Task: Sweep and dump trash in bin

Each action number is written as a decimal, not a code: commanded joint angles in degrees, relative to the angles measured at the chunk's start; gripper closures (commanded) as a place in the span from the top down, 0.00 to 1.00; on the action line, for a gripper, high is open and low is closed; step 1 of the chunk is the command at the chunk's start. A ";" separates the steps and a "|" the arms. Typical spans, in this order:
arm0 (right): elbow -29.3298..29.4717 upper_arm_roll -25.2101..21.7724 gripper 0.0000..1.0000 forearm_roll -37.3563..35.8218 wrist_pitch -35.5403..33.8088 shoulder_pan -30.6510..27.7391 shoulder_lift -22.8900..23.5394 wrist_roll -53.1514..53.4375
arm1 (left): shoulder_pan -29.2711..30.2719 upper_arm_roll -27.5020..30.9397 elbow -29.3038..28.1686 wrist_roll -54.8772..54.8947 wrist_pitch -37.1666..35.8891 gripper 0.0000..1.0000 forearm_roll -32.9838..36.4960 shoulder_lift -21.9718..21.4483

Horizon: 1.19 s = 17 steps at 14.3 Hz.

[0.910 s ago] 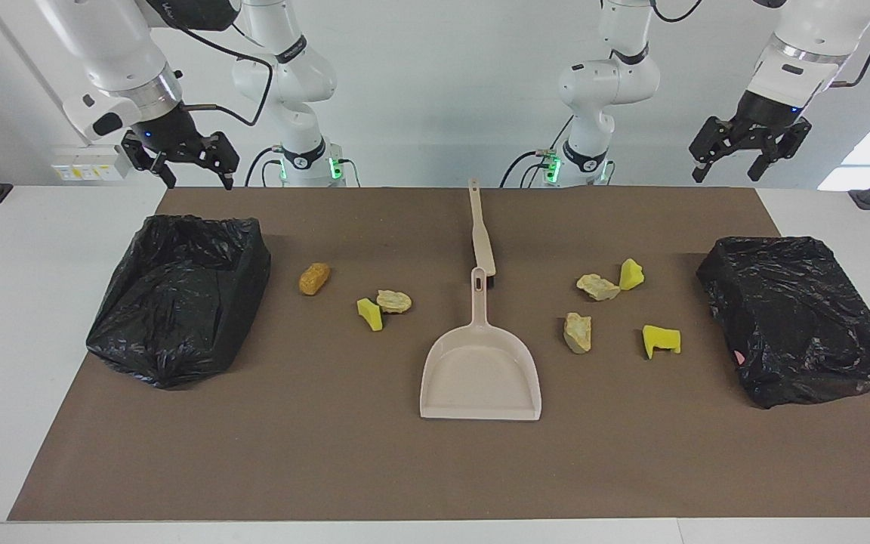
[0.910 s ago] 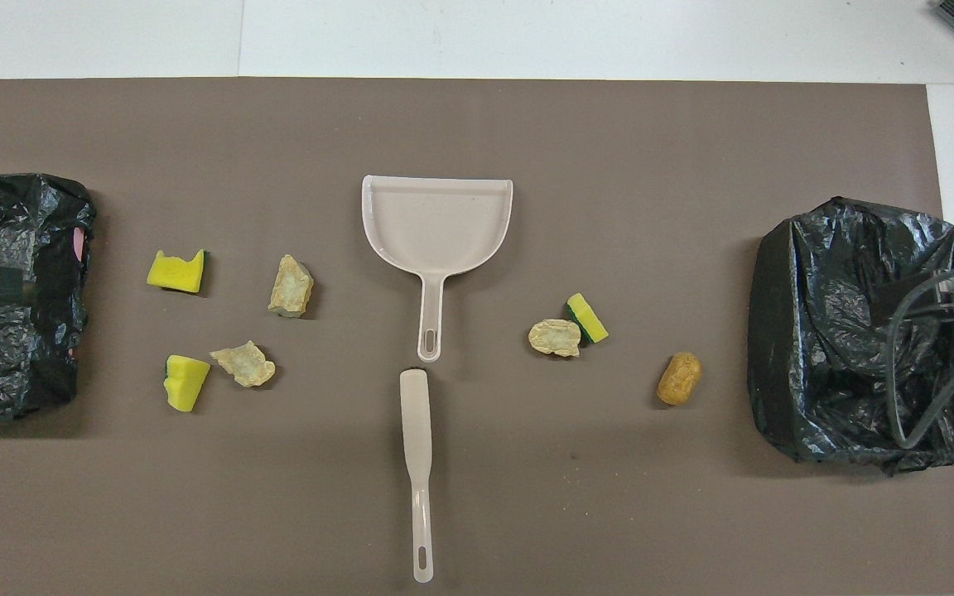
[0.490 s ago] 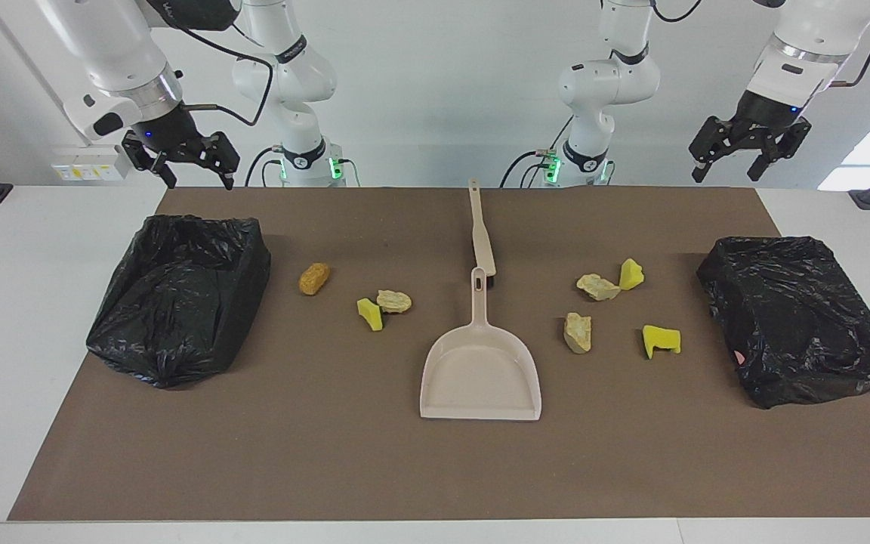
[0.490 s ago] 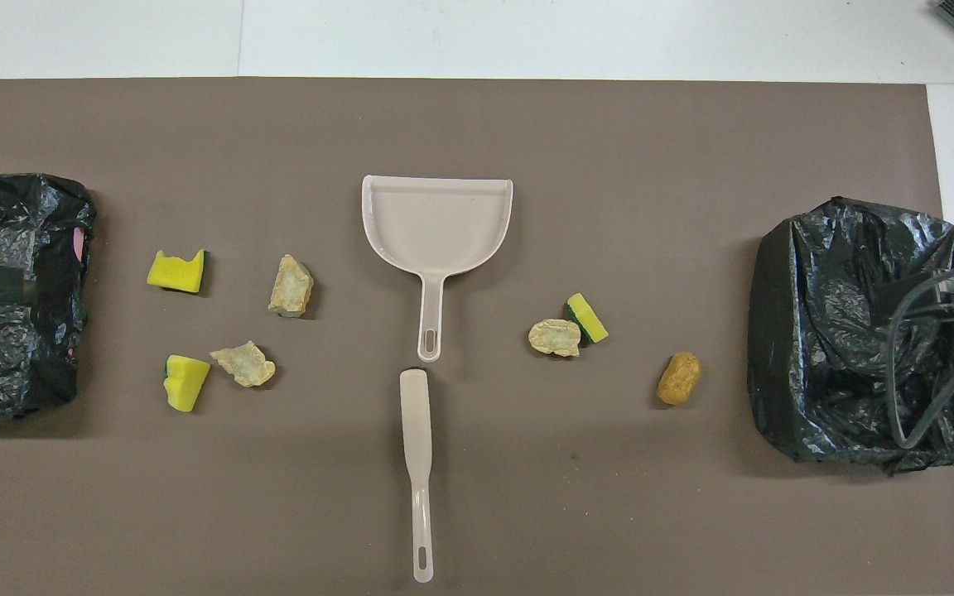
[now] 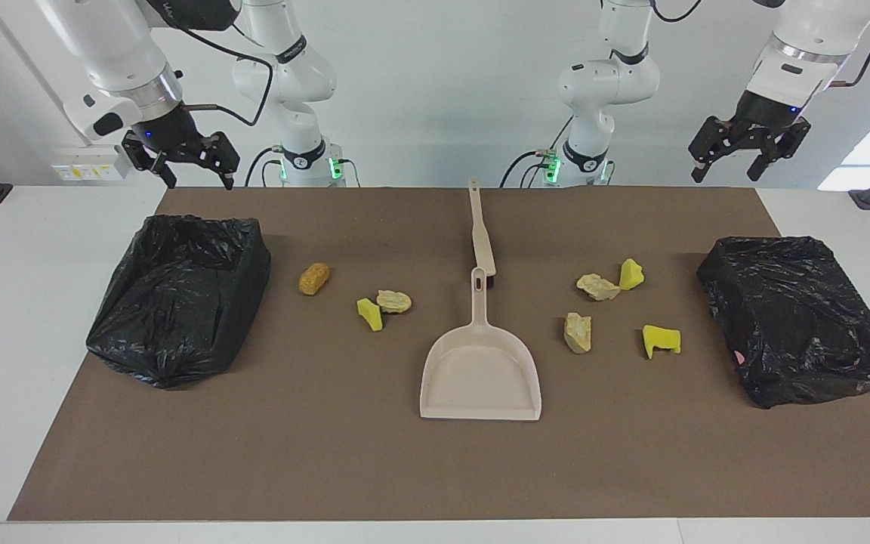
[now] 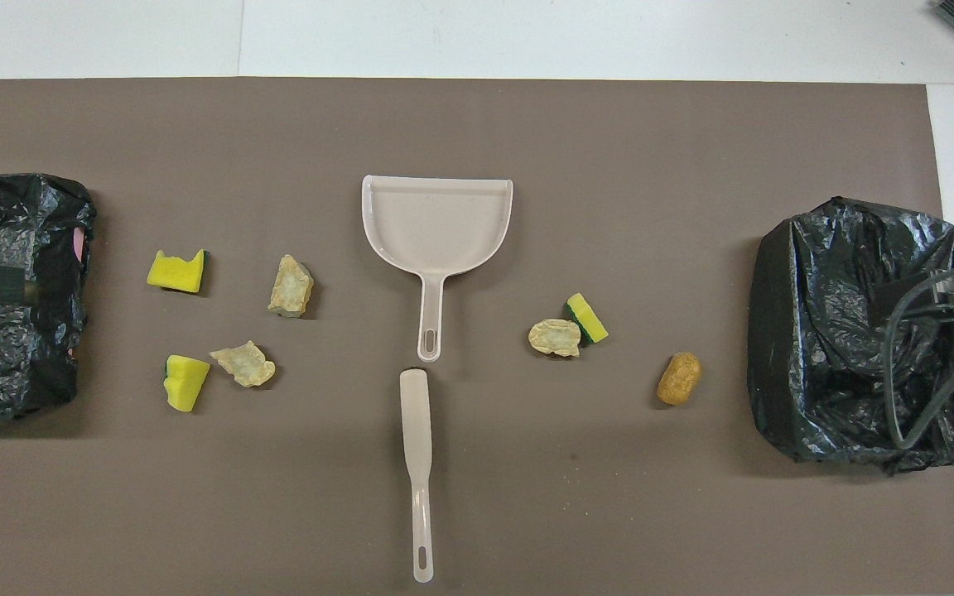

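Observation:
Several scraps of trash lie on the brown mat. An orange-brown lump [image 5: 314, 278], a yellow sponge chunk [image 5: 369, 314] and a tan lump [image 5: 393, 301] sit toward the right arm's end. Two tan lumps [image 5: 597, 286] [image 5: 577, 332] and two yellow chunks [image 5: 630, 274] [image 5: 661, 341] sit toward the left arm's end. A bin lined with a black bag [image 5: 239, 302] stands at the right arm's end, and another bin [image 5: 797, 317] at the left arm's end. My right gripper [image 5: 199, 180] hangs open and empty above the first bin's near edge. My left gripper [image 5: 725, 175] hangs open and empty, high over the other bin.
A beige dustpan [image 5: 480, 370] lies mid-mat, handle pointing toward the robots. A beige brush [image 5: 482, 234] lies in line with it, nearer to the robots, almost touching the handle's tip. White table [image 5: 27, 317] borders the mat.

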 commanded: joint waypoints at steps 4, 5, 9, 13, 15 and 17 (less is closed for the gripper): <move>-0.13 0.31 1.00 0.90 -0.46 -0.08 -0.09 1.24 | -3.15 -0.01 -7.22 -2.26 0.31 1.00 -0.19 -4.15; -0.13 0.31 1.00 0.90 -0.46 -0.08 -0.09 1.24 | -4.03 -0.01 -8.01 -2.88 0.49 1.00 -0.19 -4.25; -0.40 0.31 1.00 0.90 -0.46 -0.08 -0.26 1.15 | -9.82 -0.01 -13.54 -8.41 4.60 1.00 -0.19 -4.77; -0.75 0.31 1.00 0.82 -0.11 -0.08 -0.44 0.89 | -15.54 -0.01 -19.26 -14.12 8.83 1.00 -0.19 -5.38; -0.75 0.31 1.00 0.82 -0.11 -0.08 -0.44 0.89 | -18.87 -0.01 -23.03 -15.88 11.46 1.00 -0.19 -6.09; -0.75 0.31 1.00 0.82 -0.11 -0.08 -0.44 0.80 | -22.30 -0.01 -26.55 -19.21 13.23 1.00 -0.19 -7.84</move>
